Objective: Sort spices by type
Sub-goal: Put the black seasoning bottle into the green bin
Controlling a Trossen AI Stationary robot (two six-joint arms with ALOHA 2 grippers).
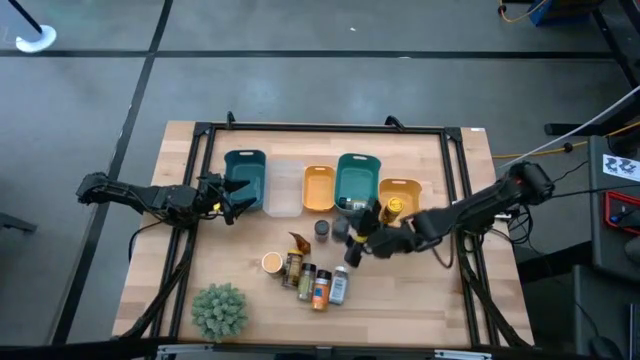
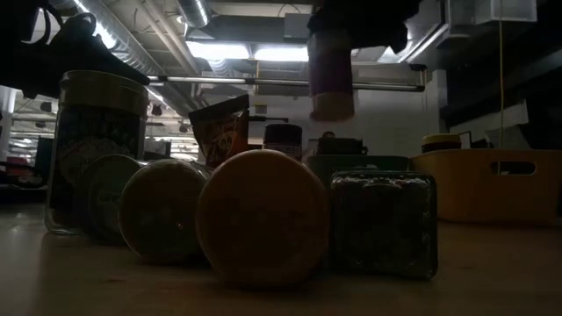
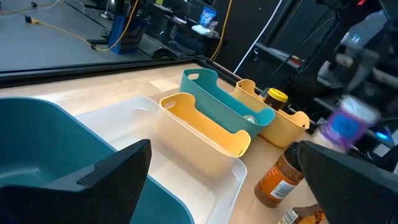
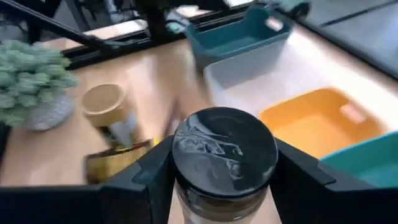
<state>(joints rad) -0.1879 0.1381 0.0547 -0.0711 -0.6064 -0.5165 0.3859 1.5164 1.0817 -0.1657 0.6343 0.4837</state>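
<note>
One jar (image 4: 224, 163) stands upright, squeezed in the right gripper (image 1: 358, 240), close beside the trays (image 1: 353, 178). Far off, the left gripper (image 1: 228, 197) waits wide open over a teal tray (image 1: 244, 165).

It was a lab or workshop: a wooden table (image 1: 440, 300) on a grey concrete floor (image 1: 300, 80), exposed ceiling ducts (image 2: 149, 44), fluorescent lights (image 2: 250, 51), loose cables (image 1: 530, 12).

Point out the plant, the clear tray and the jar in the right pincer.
plant (image 1: 219, 310), high view, middle of the foliage.
clear tray (image 1: 284, 190), high view, its bare floor.
jar (image 4: 224, 151), right wrist view, its dark lid, between the right pincer's fingers.
</note>
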